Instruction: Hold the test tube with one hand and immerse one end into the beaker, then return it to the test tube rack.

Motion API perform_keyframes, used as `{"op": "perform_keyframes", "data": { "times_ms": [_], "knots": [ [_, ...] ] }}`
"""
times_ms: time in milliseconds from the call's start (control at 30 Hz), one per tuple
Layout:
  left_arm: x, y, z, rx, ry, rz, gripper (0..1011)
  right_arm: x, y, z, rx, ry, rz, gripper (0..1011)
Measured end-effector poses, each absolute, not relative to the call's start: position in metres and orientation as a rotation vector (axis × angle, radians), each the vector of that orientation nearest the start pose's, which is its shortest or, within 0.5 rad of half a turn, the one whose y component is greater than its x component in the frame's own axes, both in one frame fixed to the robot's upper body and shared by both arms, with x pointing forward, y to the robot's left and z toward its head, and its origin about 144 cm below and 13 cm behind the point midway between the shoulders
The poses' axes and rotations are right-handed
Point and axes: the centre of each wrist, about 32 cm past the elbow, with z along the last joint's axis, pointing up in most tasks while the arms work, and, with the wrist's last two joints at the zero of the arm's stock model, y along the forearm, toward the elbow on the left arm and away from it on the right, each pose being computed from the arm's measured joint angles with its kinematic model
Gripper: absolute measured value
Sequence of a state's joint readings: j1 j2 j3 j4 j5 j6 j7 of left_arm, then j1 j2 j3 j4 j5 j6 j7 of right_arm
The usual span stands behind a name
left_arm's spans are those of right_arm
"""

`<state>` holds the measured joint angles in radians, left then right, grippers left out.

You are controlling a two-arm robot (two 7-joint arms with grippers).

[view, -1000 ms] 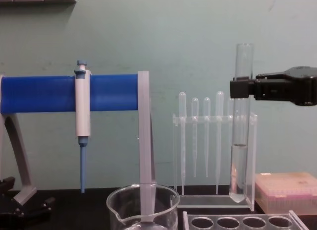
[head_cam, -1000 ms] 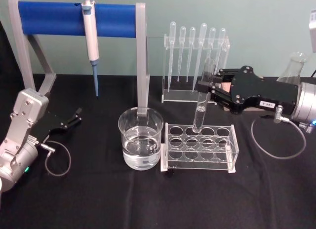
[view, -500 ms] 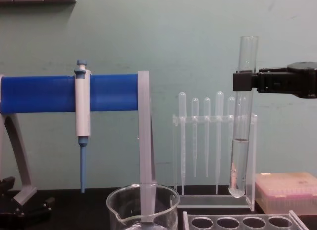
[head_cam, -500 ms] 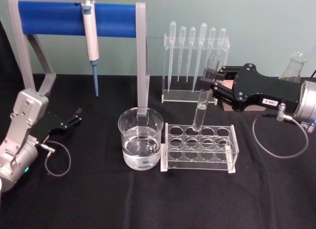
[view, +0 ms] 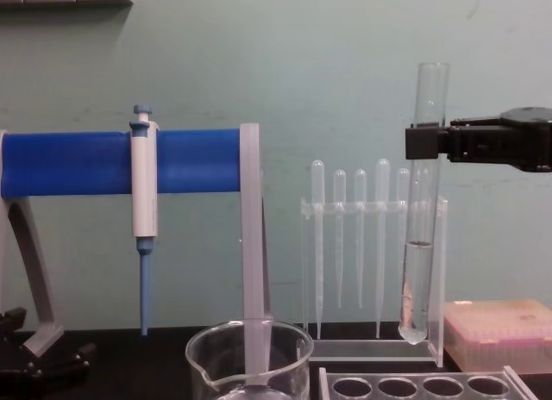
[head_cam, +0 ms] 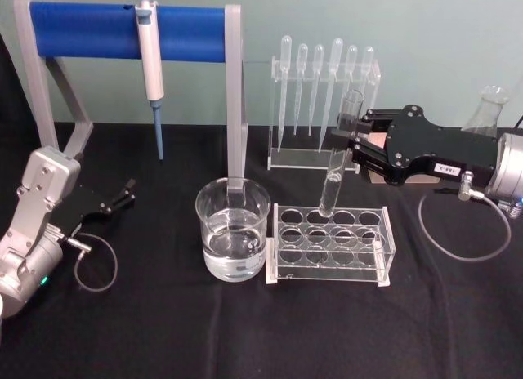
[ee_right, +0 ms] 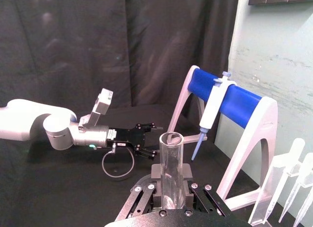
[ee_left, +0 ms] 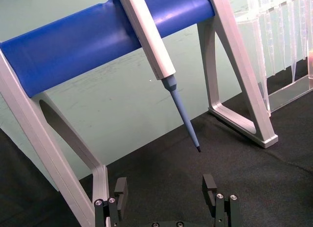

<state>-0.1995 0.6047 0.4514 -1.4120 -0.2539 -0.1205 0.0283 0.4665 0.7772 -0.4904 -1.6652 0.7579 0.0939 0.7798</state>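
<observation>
Test tube [head_cam: 333,180], long clear glass with a round bottom and open rim, hangs in mid-air over the back row of the clear plastic rack with round holes [head_cam: 327,274], its bottom clear of the holes. The black, boxy right gripper [head_cam: 347,139] pinches it high up, just below the rim, from the right. The glass is smooth and the hold is narrow, so the likely trouble is the tube sliding down through the fingers and dropping onto the rack, or pivoting at the pinch point. It leans a little in the head view, bottom toward the left, and a lean like that could catch the tip on the edge of a hole instead of dropping in. The wide clear glass beaker of water [head_cam: 212,242] sits just left of the rack, and the grey post of the blue-barred pipette stand [head_cam: 235,109] rises right behind it. A sideways pass held too low would probably knock the tube against the beaker's rim, and one carried too far back might strike the post. The tube's lower part holds clear liquid, so a sharp tilt risks a spill. The glass looks clean and unchipped. The left gripper [head_cam: 124,193] rests on the black cloth far left, fingers spread, idle.
</observation>
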Motion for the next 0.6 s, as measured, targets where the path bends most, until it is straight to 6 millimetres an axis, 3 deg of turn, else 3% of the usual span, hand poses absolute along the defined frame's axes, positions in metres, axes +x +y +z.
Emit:
{"op": "perform_keyframes", "data": {
  "times_ms": [600],
  "knots": [
    [0.4886, 0.3097, 1.1398, 0.304, -0.285, 1.248, 1000, 0.5245, -0.306, 1.3026, -0.065, -0.127, -0.39, 239]
  ]
}}
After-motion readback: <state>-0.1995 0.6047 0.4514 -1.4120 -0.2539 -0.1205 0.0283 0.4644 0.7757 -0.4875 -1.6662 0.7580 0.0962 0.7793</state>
